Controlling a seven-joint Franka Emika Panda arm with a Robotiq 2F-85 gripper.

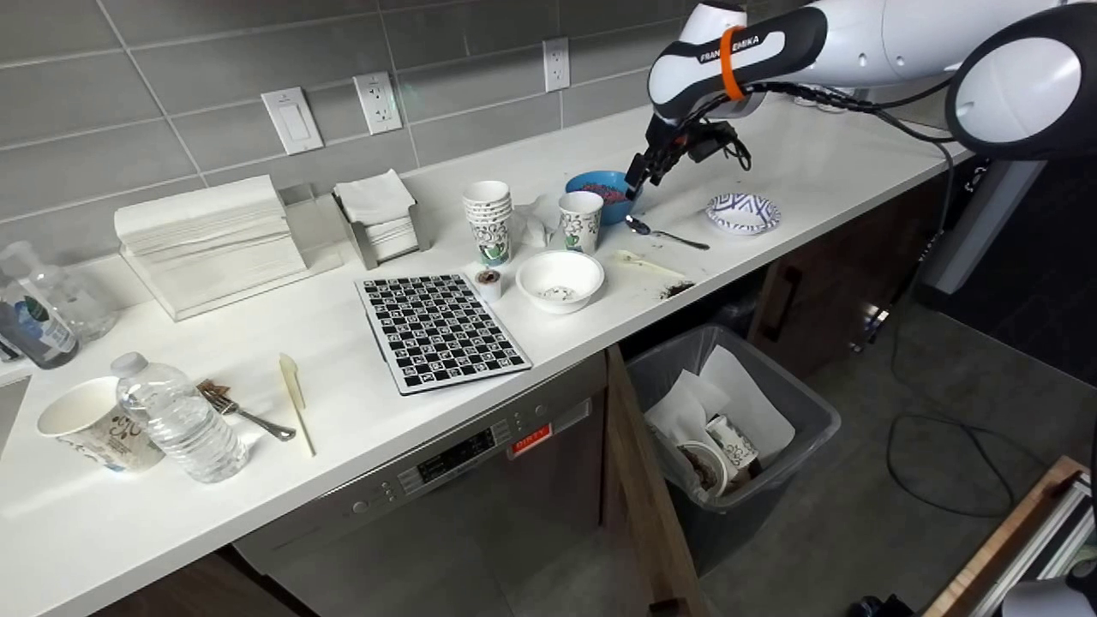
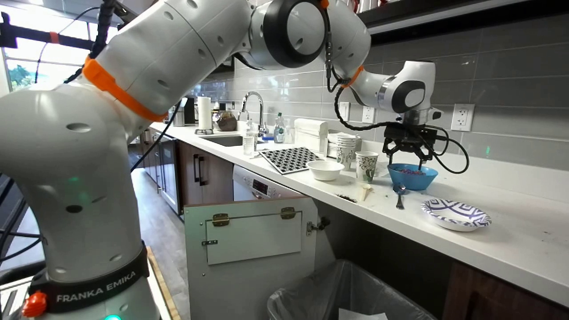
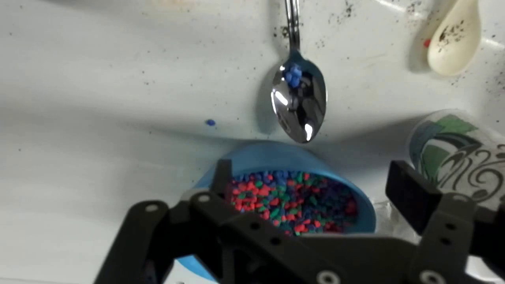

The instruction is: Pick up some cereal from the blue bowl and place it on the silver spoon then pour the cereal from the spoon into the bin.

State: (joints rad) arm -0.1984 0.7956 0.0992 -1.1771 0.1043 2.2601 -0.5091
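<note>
The blue bowl (image 1: 615, 214) stands on the counter and also shows in an exterior view (image 2: 413, 182) and the wrist view (image 3: 272, 156). It holds small red, green and blue cereal pieces (image 3: 288, 201). My gripper (image 3: 313, 183) is open and empty, pointing down at the bowl (image 2: 405, 163). One finger overlaps the cereal side; the other is near the rim by the cup. The silver spoon (image 3: 300, 102) lies beside the bowl, also seen in both exterior views (image 1: 677, 237) (image 2: 400, 199), with a few blue pieces (image 3: 294, 75) in it. The bin (image 1: 818, 424) stands on the floor below.
A patterned paper cup (image 1: 581, 223) stands close beside the bowl, with stacked cups (image 1: 490, 224) behind. A white bowl (image 1: 560, 281), a plastic spoon (image 3: 453, 43) and a patterned plate (image 1: 744, 213) are nearby. A cabinet door (image 2: 249, 249) is open beside the bin.
</note>
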